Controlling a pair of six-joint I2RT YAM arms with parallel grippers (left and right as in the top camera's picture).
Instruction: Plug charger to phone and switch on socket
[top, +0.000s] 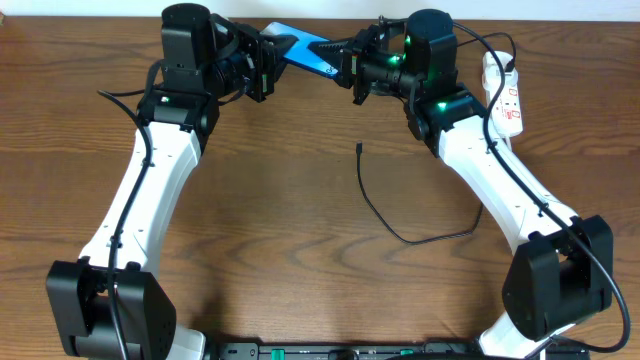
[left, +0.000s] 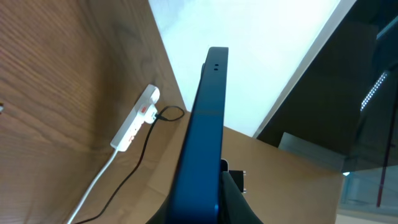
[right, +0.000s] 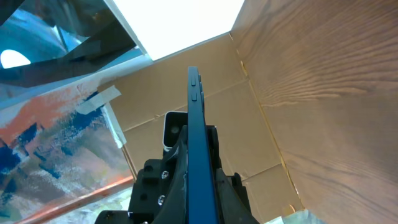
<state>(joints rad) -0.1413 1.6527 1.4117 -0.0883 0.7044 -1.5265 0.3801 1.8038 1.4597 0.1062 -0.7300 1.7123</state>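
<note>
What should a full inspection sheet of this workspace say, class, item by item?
Surface: brown wood-grain table.
Job's things: slim blue-edged phone with a light-blue back, held tilted between both grippers; thin black charger cable, its plug tip free on the table, not in the phone; elongated white power strip with red switch markings, beside the right arm.
Clutter: nothing seen.
Grippers: left gripper and right gripper each shut on one end of the phone.
Cables: white cord leaves the power strip; charger cable lies loose.
Surroundings: brown cardboard panels beyond the table.
</note>
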